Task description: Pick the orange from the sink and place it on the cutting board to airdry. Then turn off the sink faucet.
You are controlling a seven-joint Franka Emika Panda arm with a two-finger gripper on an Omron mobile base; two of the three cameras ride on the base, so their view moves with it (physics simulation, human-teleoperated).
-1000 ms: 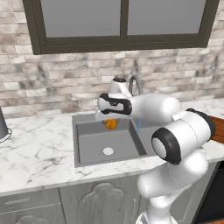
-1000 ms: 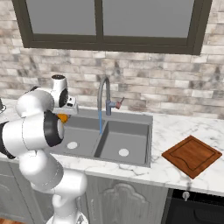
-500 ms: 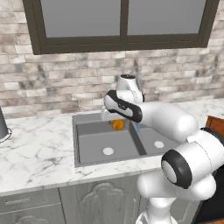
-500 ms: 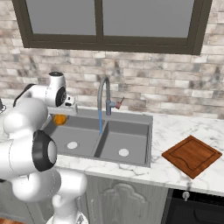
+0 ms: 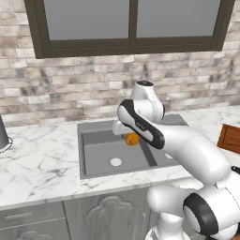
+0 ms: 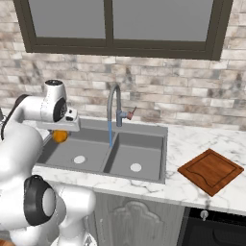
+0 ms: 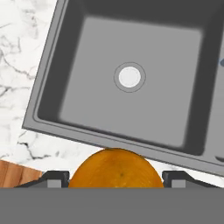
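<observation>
Compared with half a second ago, the white arm has swung round: its forearm now stretches across the front of the sink in the left base view, while the orange [image 5: 131, 138] has moved a little to the right with the hand, above the back of the left basin.

From the left base view, the orange hangs just under the hand, over the left basin of the dark grey sink [image 5: 93, 161]. A pale round drain [image 5: 116, 162] sits on the basin floor below and in front of it. The arm hides the right basin and the faucet from this side.

From the right base view, the orange [image 6: 59, 136] peeks out beneath the white hand, above the left basin near its back left corner. The faucet [image 6: 114, 106] stands behind the divider, and a thin blue stream of water [image 6: 110, 137] runs from its spout into the sink [image 6: 149, 163]. The cutting board [image 6: 210, 171] lies on the marble counter [image 6: 187, 144] well to the right of the sink, with nothing on it.

In the hand view, the gripper [image 7: 114, 178] is closed on the orange [image 7: 116, 168], which sits between the two dark finger tips [image 7: 54, 178]. Past it are a sink [image 7: 52, 78] basin with its drain, and a strip of marble.

A dark-framed window [image 6: 120, 24] sits above the stone brick wall.
</observation>
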